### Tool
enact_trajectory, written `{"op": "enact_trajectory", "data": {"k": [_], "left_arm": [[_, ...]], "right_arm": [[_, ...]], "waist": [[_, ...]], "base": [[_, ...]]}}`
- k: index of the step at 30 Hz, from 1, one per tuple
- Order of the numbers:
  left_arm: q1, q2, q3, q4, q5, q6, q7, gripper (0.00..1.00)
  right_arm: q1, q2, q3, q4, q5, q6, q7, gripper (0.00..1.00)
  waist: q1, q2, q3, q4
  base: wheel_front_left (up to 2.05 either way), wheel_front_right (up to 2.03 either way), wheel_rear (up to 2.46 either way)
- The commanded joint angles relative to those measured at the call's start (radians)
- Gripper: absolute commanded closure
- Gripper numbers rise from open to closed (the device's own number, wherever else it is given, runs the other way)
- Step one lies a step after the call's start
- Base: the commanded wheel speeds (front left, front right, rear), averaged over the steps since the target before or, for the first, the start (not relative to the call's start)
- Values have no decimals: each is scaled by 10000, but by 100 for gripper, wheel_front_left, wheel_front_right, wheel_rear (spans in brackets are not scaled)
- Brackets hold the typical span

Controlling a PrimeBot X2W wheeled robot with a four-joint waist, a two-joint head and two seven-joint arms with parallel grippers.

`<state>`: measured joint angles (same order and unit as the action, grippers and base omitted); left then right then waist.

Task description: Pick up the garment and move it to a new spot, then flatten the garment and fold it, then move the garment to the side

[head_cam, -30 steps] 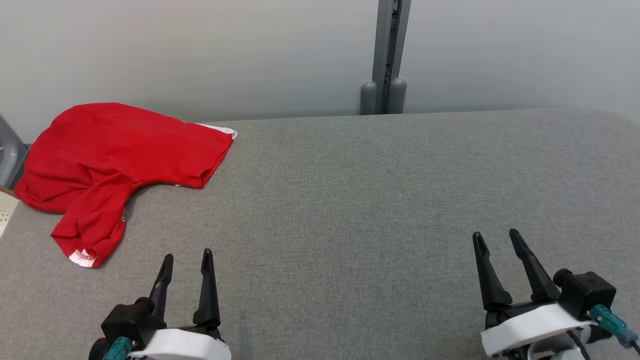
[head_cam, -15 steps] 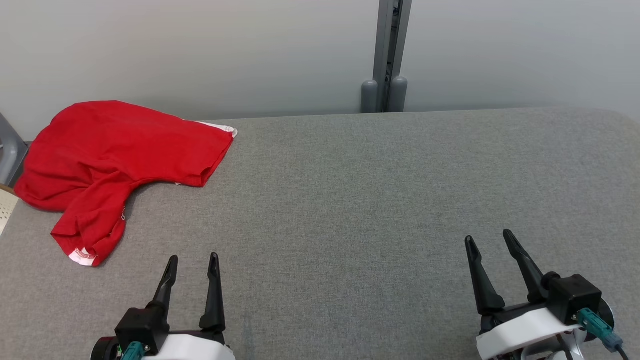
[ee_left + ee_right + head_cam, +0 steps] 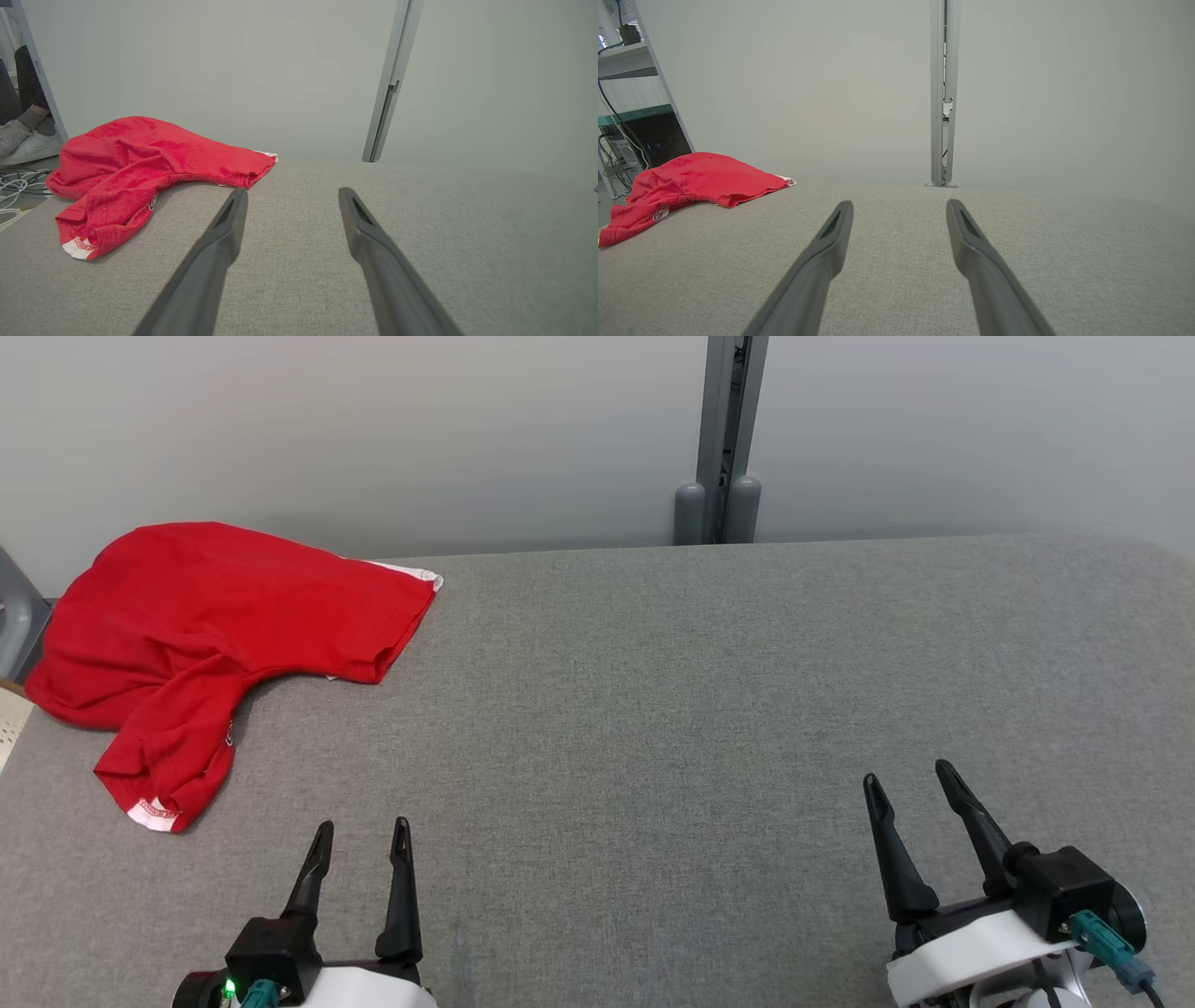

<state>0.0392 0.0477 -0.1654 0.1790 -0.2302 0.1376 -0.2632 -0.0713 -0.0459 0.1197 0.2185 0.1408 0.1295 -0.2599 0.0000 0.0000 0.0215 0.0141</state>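
The red garment (image 3: 224, 616) lay crumpled at the far left corner of the grey bench (image 3: 653, 709), bunched rather than spread, its left side seeming to spill over the bench's edge. A narrower lobe ran toward me and ended in a white-trimmed hem (image 3: 154, 814); another sliver of white (image 3: 425, 581) showed at the heap's far right corner. My left gripper (image 3: 363, 824) hovered near the front of the bench, jaws wide with nothing between them, well apart from the cloth; the right gripper (image 3: 907, 773) sat far off on the other side, equally wide and empty. I judged the garment light and limp: it would sag and trail from any pinch, and a single layer could slip free. I reckoned the best hold for the left gripper was the near lobe by the white hem, pinching through the bunched thickness, since the heap's middle offered no edge and the bench's cloth-like top might drag on it
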Motion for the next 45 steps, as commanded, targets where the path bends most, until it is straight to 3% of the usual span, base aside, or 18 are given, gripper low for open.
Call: {"op": "enact_trajectory", "data": {"k": [1, 15, 22, 27, 38, 45], "left_arm": [[40, 49, 34, 22, -10, 31, -24, 0], [-21, 49, 24, 21, -53, 34, -24, 0], [-66, 49, 60, 44, -42, 0, -24, 0], [-101, 46, 106, 46, -21, -6, -23, 0], [6, 47, 121, 65, -66, -76, -23, 0], [92, 43, 94, 54, -64, -102, -23, 0]], "right_arm": [[-48, -82, -15, 5, -28, 20, -82, 0], [-54, -80, -55, -38, -34, 20, -83, 0], [36, -73, 68, -110, -6, 20, -81, 0], [136, -74, 119, -171, 42, 20, -81, 0], [225, -71, 45, -179, 0, 20, -81, 0], [280, -74, 108, -166, -30, 19, -81, 0]], "waist": [[0, 0, 4, 2], [0, 0, 31, 72], [0, 0, 32, 489], [0, 0, 21, 1247], [0, 0, 64, 3613], [0, 0, 58, 4631]], "base": [[0, 0, 0], [0, 0, 0], [0, 0, 0], [0, 0, 0], [0, 0, 0], [0, 0, 0]]}}
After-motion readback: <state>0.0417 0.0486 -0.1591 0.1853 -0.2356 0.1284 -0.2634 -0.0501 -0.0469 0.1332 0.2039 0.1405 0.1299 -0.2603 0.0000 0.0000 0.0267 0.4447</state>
